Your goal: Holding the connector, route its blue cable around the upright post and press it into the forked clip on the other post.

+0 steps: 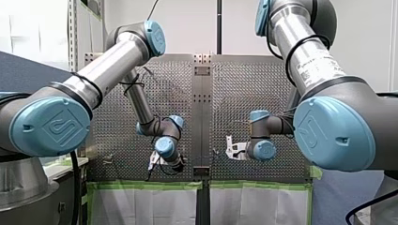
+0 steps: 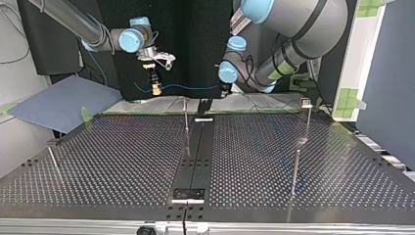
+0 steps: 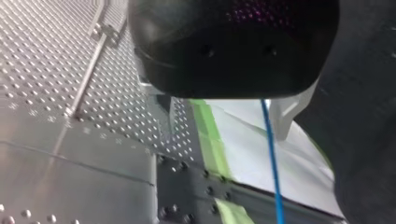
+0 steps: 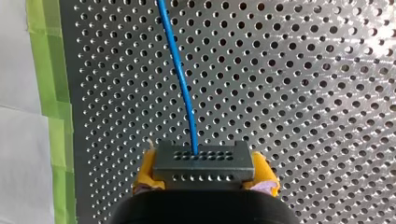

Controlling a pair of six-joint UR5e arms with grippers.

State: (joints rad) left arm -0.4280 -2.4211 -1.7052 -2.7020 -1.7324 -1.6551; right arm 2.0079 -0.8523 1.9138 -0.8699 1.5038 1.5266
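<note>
The right arm's tool (image 4: 205,171) grips the connector (image 4: 203,161) between yellow pads (image 4: 145,169). The blue cable (image 4: 180,79) leads from the connector through the left arm's tool (image 3: 223,130), fingers wide apart.

Blue cable (image 4: 181,79) cut off at edge

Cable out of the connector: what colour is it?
Blue; the cable shows best in the right wrist view, leaving the grey connector.
</note>
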